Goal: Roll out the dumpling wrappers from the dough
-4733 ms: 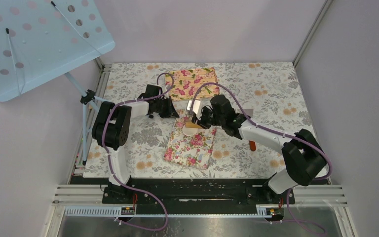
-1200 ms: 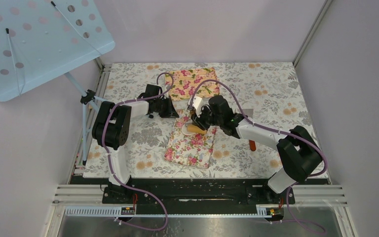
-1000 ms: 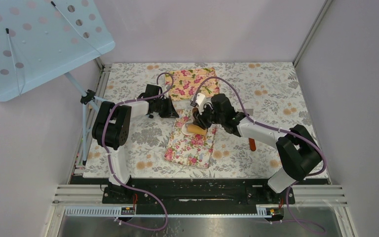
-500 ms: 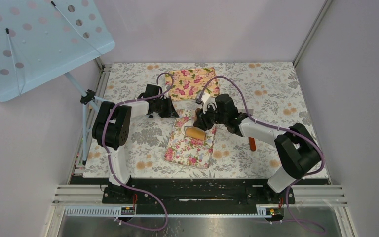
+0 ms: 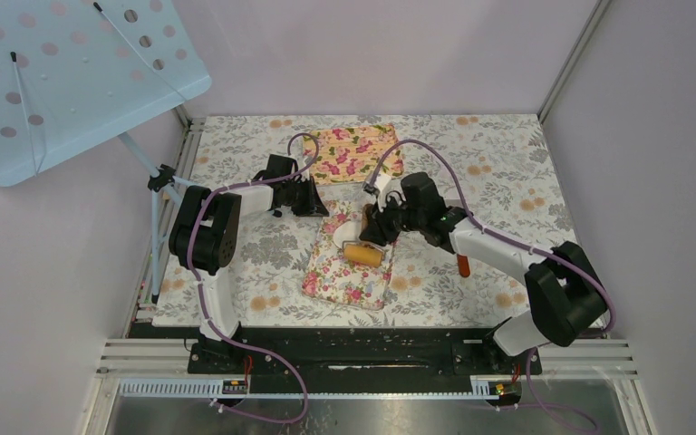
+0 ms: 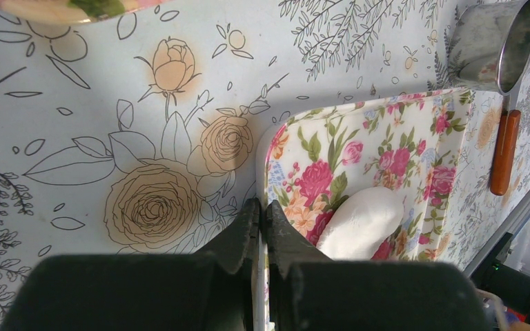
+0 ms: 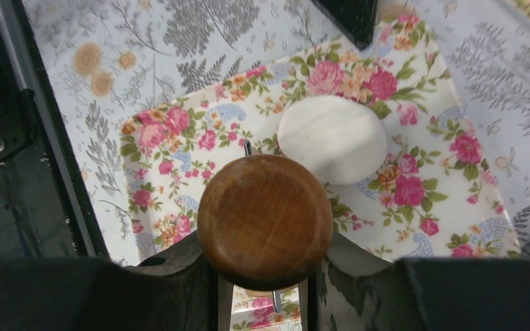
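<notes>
1. The left gripper [image 5: 318,205] sat at the far left corner of the near floral board [image 5: 349,276], low over the table [image 5: 507,163].
2. In the left wrist view its black fingers [image 6: 252,222] were pressed together on the thin white edge of that board [image 6: 386,138], with almost no gap between them.
3. The right gripper [image 5: 374,233] reached in from the right and hung over the far half of the same board.
4. It was clamped on the wooden roller [image 5: 365,255]. In the right wrist view the roller's round brown knob [image 7: 264,219] sat between the two fingers [image 7: 200,283], and the fingers pressed on the stem below it.
5. The roller's pale barrel lay across the board, roughly left to right.
6. The dough [image 5: 340,237] lay on the far half of the board, just left of and beyond the roller, as a flattened white round with thick edges [image 7: 332,139].
7. I could not tell whether the barrel touched the dough, because the knob hid that edge in the right wrist view.
8. The dough lay close to the left gripper's fingers but apart from them [image 6: 360,222].
9. A second floral board [image 5: 353,152] lay farther back on the table.
10. A shiny metal ring [image 6: 495,45] stood right of the near board, with an orange handle [image 5: 463,266] nearer than the ring.
</notes>
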